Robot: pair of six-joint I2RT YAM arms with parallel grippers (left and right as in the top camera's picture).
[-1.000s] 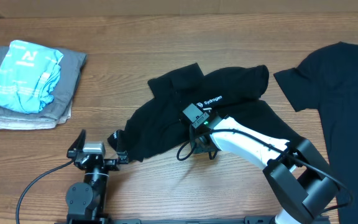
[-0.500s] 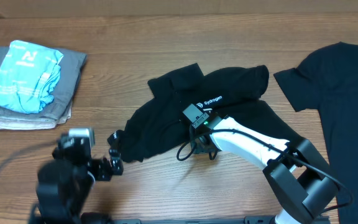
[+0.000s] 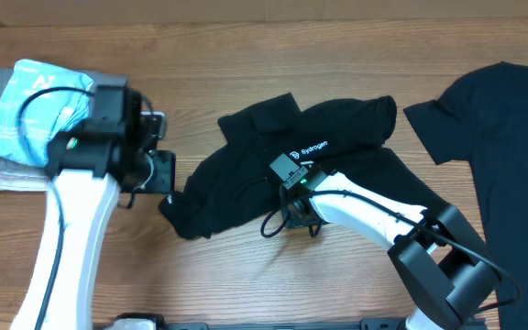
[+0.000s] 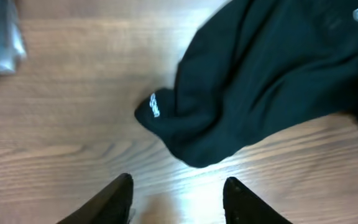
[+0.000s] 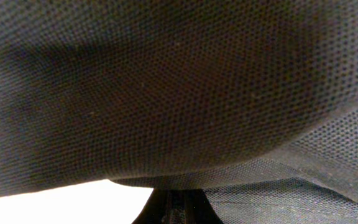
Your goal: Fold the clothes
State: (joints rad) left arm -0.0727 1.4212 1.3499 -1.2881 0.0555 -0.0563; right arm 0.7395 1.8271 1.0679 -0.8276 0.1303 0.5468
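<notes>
The left hand (image 4: 178, 194) had swung up beside the shirt (image 3: 246, 174), spread open. The right hand (image 5: 176, 210) pinched it for folding.

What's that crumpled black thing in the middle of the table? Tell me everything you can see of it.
It is a black T-shirt of soft, fine-meshed fabric, lying bunched and wrinkled on the wooden table, not yet folded. Small white logo text shows near its middle. The right arm's fingers are closed in its cloth; the left arm's fingers stand apart over bare wood, just short of its left corner, not touching.
</notes>
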